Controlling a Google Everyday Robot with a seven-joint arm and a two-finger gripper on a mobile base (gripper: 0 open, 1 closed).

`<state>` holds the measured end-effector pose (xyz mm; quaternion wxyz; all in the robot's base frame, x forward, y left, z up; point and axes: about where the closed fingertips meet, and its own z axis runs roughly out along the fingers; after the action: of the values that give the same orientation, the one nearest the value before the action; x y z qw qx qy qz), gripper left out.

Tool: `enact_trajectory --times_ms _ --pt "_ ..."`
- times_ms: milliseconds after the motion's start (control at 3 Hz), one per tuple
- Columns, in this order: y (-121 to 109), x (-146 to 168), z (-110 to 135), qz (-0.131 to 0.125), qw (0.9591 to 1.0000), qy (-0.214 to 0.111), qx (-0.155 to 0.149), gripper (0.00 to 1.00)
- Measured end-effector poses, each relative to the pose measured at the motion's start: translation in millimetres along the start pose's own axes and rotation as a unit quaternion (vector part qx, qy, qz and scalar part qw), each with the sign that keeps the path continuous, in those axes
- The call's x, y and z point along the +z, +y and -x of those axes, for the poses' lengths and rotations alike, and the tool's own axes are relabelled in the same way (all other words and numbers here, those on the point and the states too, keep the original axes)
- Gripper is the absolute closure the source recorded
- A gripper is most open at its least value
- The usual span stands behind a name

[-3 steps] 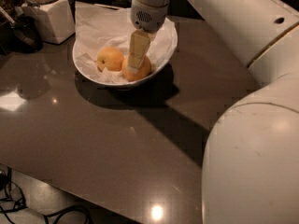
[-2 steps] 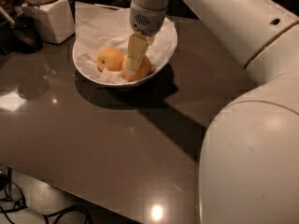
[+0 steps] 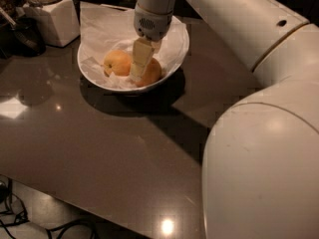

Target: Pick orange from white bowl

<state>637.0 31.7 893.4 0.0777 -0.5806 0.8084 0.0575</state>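
Observation:
The white bowl (image 3: 175,59), lined with crumpled white paper, stands on the dark table at the back. Two fruits lie in it. The orange (image 3: 153,71) is on the right, deeper in colour. A paler yellow-orange fruit (image 3: 116,62) lies to its left. My gripper (image 3: 143,66) reaches down from above into the bowl. It is right at the orange and covers the orange's left side. The orange still rests in the bowl.
A white square-based jar (image 3: 52,19) stands at the back left, next to dark items at the left edge. The arm's big white links fill the right side. The dark table (image 3: 99,153) ends at its front edge, with floor and cables below.
Almost nothing has changed. My gripper stays down in the bowl at the orange, and both fruits lie where they were.

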Motion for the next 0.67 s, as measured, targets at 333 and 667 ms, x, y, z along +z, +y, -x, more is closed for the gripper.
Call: enact_trajectory --times_ms 333,667 --pt "-1.7 4.8 1.3 0.004 1.0 0.002 0.004 0.23" --pt "-5.1 9.6 1.3 0.007 0.9999 0.005 0.009 0.23"
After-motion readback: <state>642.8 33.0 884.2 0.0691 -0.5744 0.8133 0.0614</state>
